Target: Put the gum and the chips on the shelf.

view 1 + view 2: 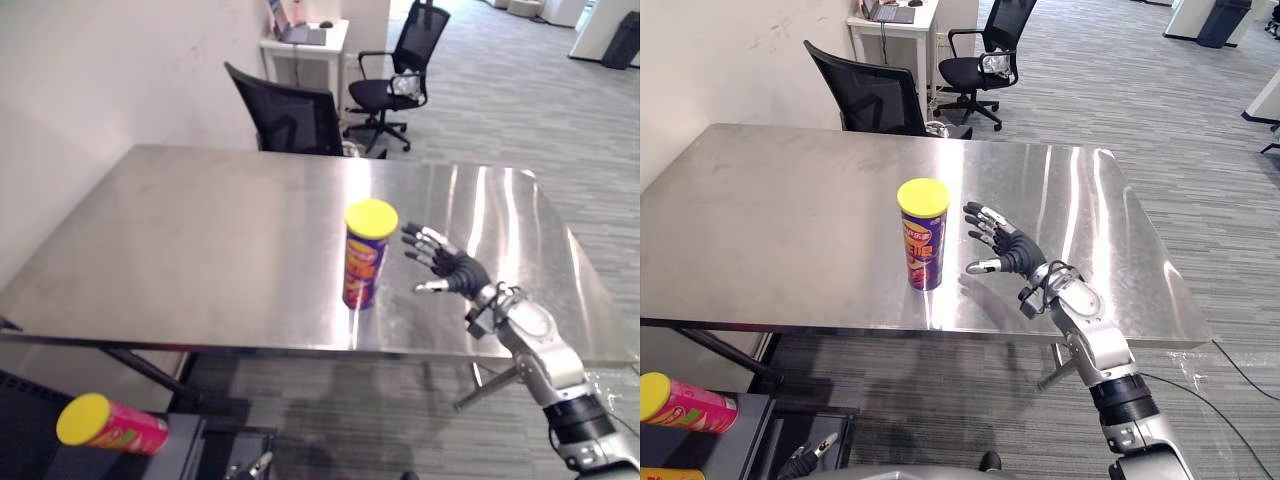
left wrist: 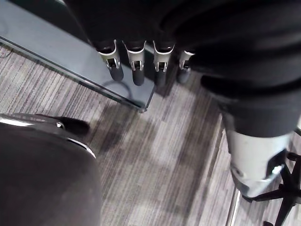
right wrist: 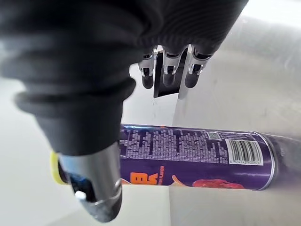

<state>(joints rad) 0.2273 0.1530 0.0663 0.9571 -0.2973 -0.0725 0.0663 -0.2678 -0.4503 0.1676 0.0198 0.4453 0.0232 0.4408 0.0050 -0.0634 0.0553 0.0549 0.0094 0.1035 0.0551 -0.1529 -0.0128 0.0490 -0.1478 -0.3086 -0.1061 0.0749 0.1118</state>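
Open tabletop (image 1: 200, 240) around chips can (image 1: 364, 262); right robot hand (image 1: 447, 263) near.

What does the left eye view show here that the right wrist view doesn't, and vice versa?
Left eye view extra: a pink can standing on the low shelf, and a black chair behind the steel table. Right wrist view extra: the barcode on the purple can. Shared: the purple can standing on the table, with the right hand open beside it, not touching.

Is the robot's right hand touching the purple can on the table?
Apart. The right eye view shows a strip of bare table between the open right hand and the upright can. The right wrist view shows the gap too.
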